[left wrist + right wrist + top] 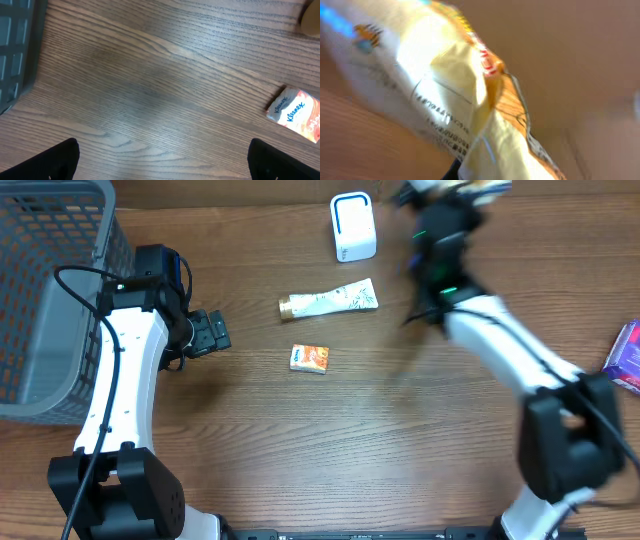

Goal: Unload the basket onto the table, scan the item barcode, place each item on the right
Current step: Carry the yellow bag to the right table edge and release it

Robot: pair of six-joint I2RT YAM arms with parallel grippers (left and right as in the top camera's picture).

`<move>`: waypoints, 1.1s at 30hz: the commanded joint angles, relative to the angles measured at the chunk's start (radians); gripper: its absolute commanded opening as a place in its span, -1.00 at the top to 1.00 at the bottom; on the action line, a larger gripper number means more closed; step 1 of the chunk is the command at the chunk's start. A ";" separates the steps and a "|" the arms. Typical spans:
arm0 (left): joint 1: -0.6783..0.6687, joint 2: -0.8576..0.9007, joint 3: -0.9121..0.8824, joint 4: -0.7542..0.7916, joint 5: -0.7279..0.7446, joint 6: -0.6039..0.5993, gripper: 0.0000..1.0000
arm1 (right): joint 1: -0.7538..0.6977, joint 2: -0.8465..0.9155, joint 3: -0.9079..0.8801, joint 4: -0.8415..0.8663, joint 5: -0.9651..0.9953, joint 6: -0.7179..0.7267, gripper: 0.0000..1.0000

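Overhead view of a wooden table with two robot arms. The right gripper reaches to the far edge, blurred, and is clamped on a crinkly yellow and white packet. In the right wrist view the packet fills the frame, with fine print on a pale panel, but no barcode can be made out. A white scanner stands upright just left of that gripper, apart from the packet.

The left gripper hangs low over bare wood with its fingers spread wide, holding nothing. A tissue pack lies to its right and a tube lies between the tissue pack and the scanner. A grey basket sits at the left edge and a purple box at the right edge.

The step in hand looks like moving the packet away from the scanner. To do it well, the arm should carry the packet clear of the scanner, bring it down over a free spot on the table, and then let go. The film is wrinkled, so the grip should stay firm on the way.
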 commanded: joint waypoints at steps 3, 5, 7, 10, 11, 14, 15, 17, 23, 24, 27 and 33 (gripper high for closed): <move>-0.001 -0.024 0.016 0.001 -0.009 0.004 -1.00 | -0.251 -0.082 0.005 -0.394 0.206 0.601 0.93; -0.001 -0.024 0.016 0.001 -0.009 0.004 -1.00 | -0.317 -0.081 0.005 -0.581 0.159 0.783 0.92; -0.001 -0.024 0.016 0.001 -0.009 0.004 -1.00 | -0.388 -0.081 0.005 -0.764 0.020 0.960 0.93; -0.001 -0.024 0.016 0.001 -0.009 0.005 -1.00 | -0.572 -0.072 0.000 -0.965 -0.291 1.221 0.93; -0.001 -0.024 0.016 0.001 -0.009 0.004 -0.99 | -0.615 -0.072 -0.005 -0.978 -0.336 1.250 0.93; -0.001 -0.024 0.016 0.001 -0.009 0.004 -1.00 | -0.791 -0.072 -0.023 -1.009 -0.564 1.308 0.92; -0.001 -0.024 0.016 0.001 -0.009 0.004 -1.00 | -0.828 -0.072 -0.027 -1.011 -0.626 1.308 0.89; -0.001 -0.024 0.016 0.001 -0.009 0.004 -0.99 | -0.890 -0.071 -0.030 -1.012 -0.725 1.308 0.72; -0.001 -0.024 0.016 0.001 -0.009 0.004 -1.00 | -0.992 -0.077 -0.003 -1.019 -0.917 1.307 -1.00; -0.001 -0.024 0.016 0.001 -0.009 0.004 -1.00 | -0.991 -0.086 0.022 -1.034 -0.961 1.308 -1.00; -0.001 -0.024 0.016 0.001 -0.009 0.004 -1.00 | -0.986 -0.146 0.132 -1.120 -1.116 1.308 -1.00; -0.001 -0.024 0.016 0.001 -0.009 0.005 -0.99 | -0.862 -0.389 0.291 -1.270 -1.172 1.413 -1.00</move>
